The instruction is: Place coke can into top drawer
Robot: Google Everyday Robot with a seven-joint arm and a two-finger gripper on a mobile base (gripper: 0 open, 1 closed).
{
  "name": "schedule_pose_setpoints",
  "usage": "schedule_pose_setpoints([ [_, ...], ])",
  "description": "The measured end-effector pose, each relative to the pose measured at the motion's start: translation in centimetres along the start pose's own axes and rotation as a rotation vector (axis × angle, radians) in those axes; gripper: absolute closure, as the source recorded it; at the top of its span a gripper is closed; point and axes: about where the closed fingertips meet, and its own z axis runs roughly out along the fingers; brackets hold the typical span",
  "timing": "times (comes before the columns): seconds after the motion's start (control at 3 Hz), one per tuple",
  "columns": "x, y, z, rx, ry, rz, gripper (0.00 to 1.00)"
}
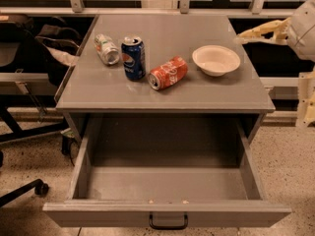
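A red aluminium coke can [168, 73] with white script lies on its side on the flat grey top of the desk [172, 31], near the middle, its silver end turned toward the front left. Just to its left stands an upright blue Pepsi can [133, 58], close to it but apart. Farther left, near the back left part of the top, a pale silver-green can [107, 48] lies on its side. To the right of the red can, apart from it, sits a shallow white bowl [216, 60].

Below the top, the wide shallow grey top drawer [98, 214] stands pulled out toward the camera, with a small dark handle [168, 222] at the middle of its front panel.

The robot's pale yellow pincer [243, 36] hangs in the air beyond the right edge of the desk, just past the bowl, and points left. It has hold of nothing, and it is spread wide.
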Motion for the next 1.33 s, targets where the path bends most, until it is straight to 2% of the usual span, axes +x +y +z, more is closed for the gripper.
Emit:
schedule_pose_setpoints([
  [0.33, -0.1, -0.1, 0.2, -0.007, -0.009, -0.067, 0.00],
  [0.67, 0.1, -0.6, 0.3, 0.004, -0.010, -0.072, 0.00],
  [1.0, 1.0, -2.2, 0.3, 0.044, -0.012, -0.071, 0.00],
  [1.33, 2.9, -5.0, -0.1, 0.077, -0.005, -0.073, 0.00],
])
